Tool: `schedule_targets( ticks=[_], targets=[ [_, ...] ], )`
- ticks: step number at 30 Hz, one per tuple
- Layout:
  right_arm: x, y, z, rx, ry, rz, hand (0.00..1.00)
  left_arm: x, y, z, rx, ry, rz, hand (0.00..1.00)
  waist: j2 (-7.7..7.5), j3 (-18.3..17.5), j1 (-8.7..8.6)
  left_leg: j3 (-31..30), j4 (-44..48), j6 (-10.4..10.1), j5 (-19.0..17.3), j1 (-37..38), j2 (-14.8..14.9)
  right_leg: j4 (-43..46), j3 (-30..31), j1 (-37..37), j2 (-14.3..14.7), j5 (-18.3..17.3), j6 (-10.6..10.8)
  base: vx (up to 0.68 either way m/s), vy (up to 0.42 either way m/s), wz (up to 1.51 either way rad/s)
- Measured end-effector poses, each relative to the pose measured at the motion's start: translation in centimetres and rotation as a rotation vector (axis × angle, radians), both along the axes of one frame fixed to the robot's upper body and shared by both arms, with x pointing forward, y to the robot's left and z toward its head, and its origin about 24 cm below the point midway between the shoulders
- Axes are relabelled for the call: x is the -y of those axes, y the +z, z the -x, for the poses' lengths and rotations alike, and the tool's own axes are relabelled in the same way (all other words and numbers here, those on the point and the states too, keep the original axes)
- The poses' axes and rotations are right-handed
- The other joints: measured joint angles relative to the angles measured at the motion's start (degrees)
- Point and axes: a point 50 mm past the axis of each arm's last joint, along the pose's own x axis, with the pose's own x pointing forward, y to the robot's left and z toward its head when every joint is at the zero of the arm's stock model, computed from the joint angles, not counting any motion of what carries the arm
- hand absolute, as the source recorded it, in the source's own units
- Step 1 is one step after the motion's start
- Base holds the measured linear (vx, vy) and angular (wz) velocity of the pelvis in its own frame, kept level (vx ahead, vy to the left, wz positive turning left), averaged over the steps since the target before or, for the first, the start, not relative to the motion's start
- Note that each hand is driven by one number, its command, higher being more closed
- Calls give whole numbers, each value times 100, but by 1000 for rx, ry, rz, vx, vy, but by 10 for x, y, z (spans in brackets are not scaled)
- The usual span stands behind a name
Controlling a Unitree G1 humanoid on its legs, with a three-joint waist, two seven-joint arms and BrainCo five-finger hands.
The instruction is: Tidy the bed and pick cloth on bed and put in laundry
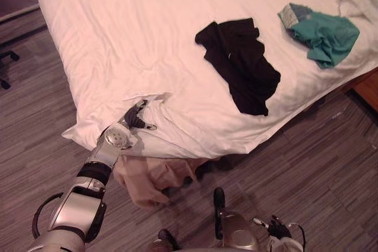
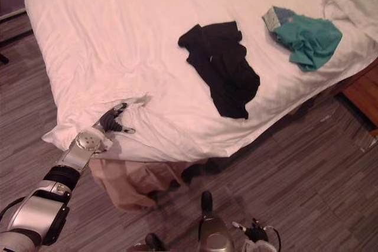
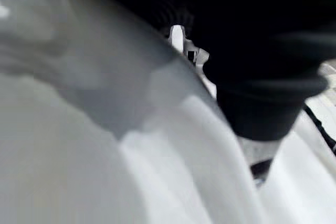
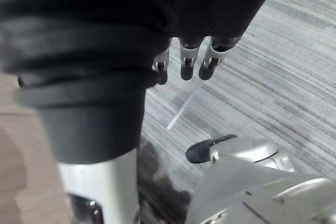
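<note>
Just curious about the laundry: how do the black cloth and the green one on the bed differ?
The black cloth lies spread long and flat; the green cloth is bunched up. The black one is larger and nearer the left hand. Both rest on the white sheet, untouched.

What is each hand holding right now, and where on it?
Left hand is open at the white sheet near the corner, not pinching it yet. Right hand hangs open over the floor, holding nothing.
</note>
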Motion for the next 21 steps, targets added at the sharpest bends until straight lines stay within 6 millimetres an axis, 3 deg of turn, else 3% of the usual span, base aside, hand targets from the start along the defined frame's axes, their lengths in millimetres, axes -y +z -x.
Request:
schedule_targets(
  ticks=[4,6,7,12,13,14,15,16,20,21],
  targets=[
    [32,30,-22,150,-56,68,0,-3,-12,10,-28,3,-10,100,12,-5,-16,-17,0,58,-37,12,-34,-175,12,104,-39,88,127,-56,-3,0],
    [64,59,-35,267,-138,152,0,-7,-24,24,-39,1,38,100,40,-22,-9,-126,0,67,-41,39,-48,-229,-72,209,-65,130,178,-9,14,16],
    [70,64,-36,283,-150,173,0,-8,-28,29,-43,-1,49,100,47,-27,-9,-167,-1,46,-29,46,-53,-228,-123,238,-71,139,166,22,19,21],
    [123,122,-47,400,-256,365,0,-17,-70,88,-139,2,183,100,96,-111,119,-478,-39,45,-41,224,-59,-231,-347,580,-100,108,113,45,46,31],
    [133,142,-56,434,-263,415,0,-23,-89,113,-207,25,209,0,102,-234,184,-551,-43,46,-43,205,-77,-232,-436,594,-130,106,113,23,41,20],
    [135,150,-60,452,-262,433,0,-24,-97,123,-239,35,214,0,99,-287,208,-588,-47,46,-43,197,-85,-232,-461,598,-141,105,112,15,43,27],
    [137,170,-74,503,-254,468,0,-26,-114,147,-303,77,243,0,93,-365,266,-659,-51,47,-44,206,-102,-233,-497,642,-159,104,110,-2,33,22],
    [136,183,-84,540,-235,491,100,-24,-126,160,-332,114,284,0,89,-414,340,-711,-49,64,-53,220,-116,-237,-531,686,-174,104,110,-16,32,23],
    [113,219,-122,644,-55,563,100,-34,-155,193,-390,323,355,0,29,-540,551,-962,-47,84,-63,205,-139,-243,-685,779,-220,99,112,-74,17,24],
    [89,231,-141,696,90,587,100,-51,-168,218,-426,496,355,0,-17,-589,629,-1023,-36,88,-63,191,-144,-267,-761,785,-233,86,131,-102,-21,11]
  ],
)
